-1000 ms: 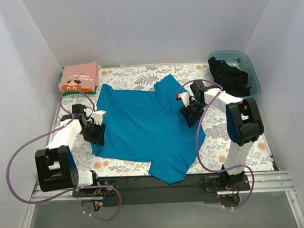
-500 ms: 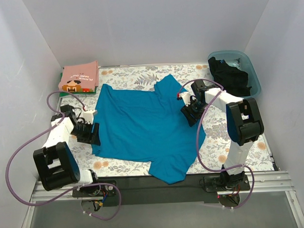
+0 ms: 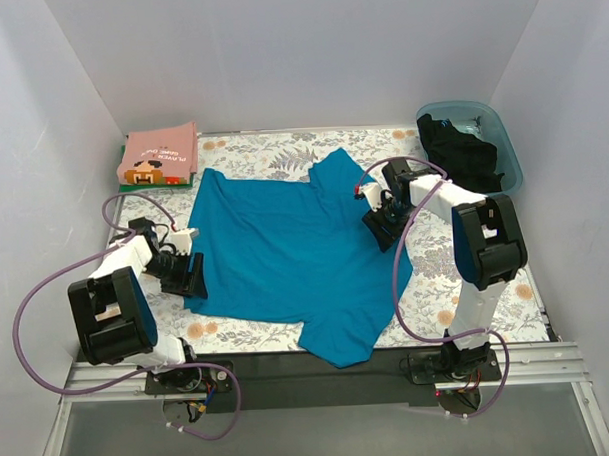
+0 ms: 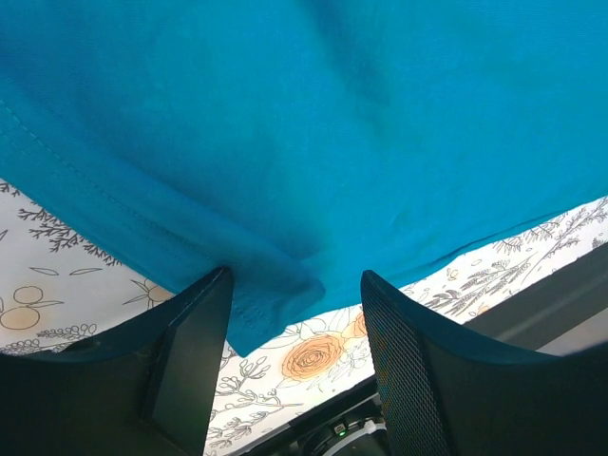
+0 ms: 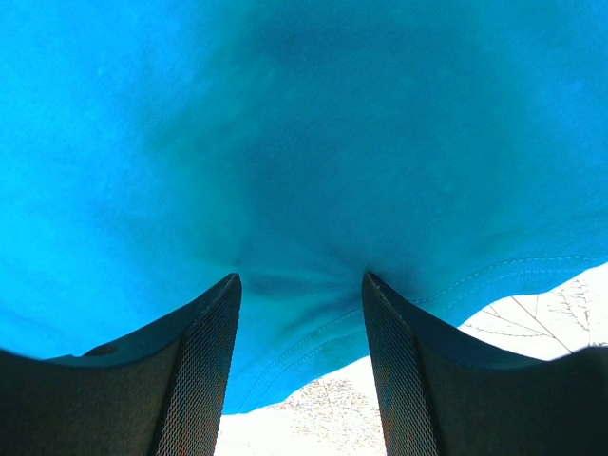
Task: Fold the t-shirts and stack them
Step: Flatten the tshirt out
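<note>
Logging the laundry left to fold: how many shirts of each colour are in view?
Teal shirt: 1
Pink shirt: 1
Green shirt, edge showing under the pink: 1
Black shirt, bundled in tub: 1
Total: 4

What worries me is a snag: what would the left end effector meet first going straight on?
Probably the hem of the blue t-shirt, lying between the left end effector's open jaws; depth is unclear.

White walls (image 3: 299, 58) at 9, 12, 3 o'clock. Floral table covering (image 3: 262, 149) centre. Metal rail (image 3: 549, 358) at 6 o'clock. Even, diffuse light.
</note>
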Robot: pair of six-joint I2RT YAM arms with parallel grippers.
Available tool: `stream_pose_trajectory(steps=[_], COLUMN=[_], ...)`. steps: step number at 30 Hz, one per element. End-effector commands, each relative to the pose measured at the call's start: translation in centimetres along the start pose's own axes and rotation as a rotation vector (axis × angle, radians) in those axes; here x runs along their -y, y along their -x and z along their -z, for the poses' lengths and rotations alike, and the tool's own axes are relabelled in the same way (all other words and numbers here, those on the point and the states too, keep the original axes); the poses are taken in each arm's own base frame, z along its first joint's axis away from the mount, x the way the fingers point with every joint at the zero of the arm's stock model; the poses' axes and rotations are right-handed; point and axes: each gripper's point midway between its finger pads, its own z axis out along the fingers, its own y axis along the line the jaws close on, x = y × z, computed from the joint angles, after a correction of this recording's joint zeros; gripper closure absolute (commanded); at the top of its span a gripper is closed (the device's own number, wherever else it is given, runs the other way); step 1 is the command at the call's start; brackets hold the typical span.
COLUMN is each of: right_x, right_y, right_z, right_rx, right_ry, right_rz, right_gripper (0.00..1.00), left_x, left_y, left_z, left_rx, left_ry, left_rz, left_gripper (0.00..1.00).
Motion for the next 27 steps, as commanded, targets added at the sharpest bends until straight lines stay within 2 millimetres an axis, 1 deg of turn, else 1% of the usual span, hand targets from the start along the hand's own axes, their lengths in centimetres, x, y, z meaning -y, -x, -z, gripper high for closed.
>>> stream_pose_trajectory(steps=[1,3,7,10,12,13,15,17,18,20,21,22,23,24,25,26,27], right_x=[1.4,1.7,3.2,4.1,4.5,4.6,5.0,5.0,5.0,4.2,3.6,3.0,2.5,1.7,1.4,0.8,0.0], right_y=[-0.6,-0.7,-0.7,-0.3,0.6,0.6,1.2,1.8,2.4,3.5,4.5,5.1,6.0,6.4,7.3,7.5,7.3], right_z=[-0.8,-1.0,-1.6,-2.0,-1.8,-2.1,-1.9,-1.6,-0.9,0.3,2.1,3.1,4.2,5.9,7.4,8.3,9.7], right_rx=[-0.044,-0.054,-0.07,-0.075,-0.058,-0.063,-0.052,-0.037,-0.016,0.036,0.079,0.111,0.154,0.182,0.217,0.238,0.248], right_ry=[-0.03,-0.044,-0.086,-0.109,-0.121,-0.118,-0.123,-0.126,-0.126,-0.097,-0.089,-0.075,-0.057,-0.048,-0.05,-0.031,-0.025], right_rz=[0.009,0.018,0.023,0.033,0.036,0.035,0.036,0.042,0.046,0.051,0.061,0.071,0.075,0.084,0.095,0.102,0.108], right_gripper=[0.39,0.39,0.39,0.39,0.39,0.39,0.39,0.39,0.38,0.34,0.3,0.28,0.27,0.25,0.25,0.25,0.25], left_x=[-2.0,-2.9,-5.0,-5.7,-5.9,-5.8,-5.9,-6.7,-6.9,-6.3,-6.2,-5.6,-5.1,-4.9,-4.3,-3.6,-3.1], left_y=[-0.1,-0.3,-0.1,-0.2,-0.2,-0.1,-0.4,-0.9,-0.6,0.1,1.5,1.8,2.8,4.1,4.6,5.3,6.2], left_z=[0.2,0.7,2.8,3.9,4.0,4.2,4.0,3.8,4.0,4.5,5.6,6.0,6.4,7.3,7.8,8.2,8.9], left_rx=[0.01,0.005,0.034,0.041,0.045,0.05,0.041,0.021,0.025,0.058,0.097,0.107,0.142,0.179,0.197,0.226,0.251], left_ry=[0.092,0.126,0.218,0.251,0.252,0.247,0.246,0.283,0.292,0.25,0.251,0.225,0.199,0.197,0.178,0.151,0.139], left_rz=[-0.004,-0.01,-0.03,-0.046,-0.052,-0.053,-0.048,-0.046,-0.045,-0.067,-0.08,-0.081,-0.088,-0.106,-0.113,-0.132,-0.158], left_gripper=[0.44,0.44,0.43,0.42,0.41,0.4,0.4,0.4,0.4,0.4,0.4,0.4,0.4,0.41,0.41,0.41,0.41])
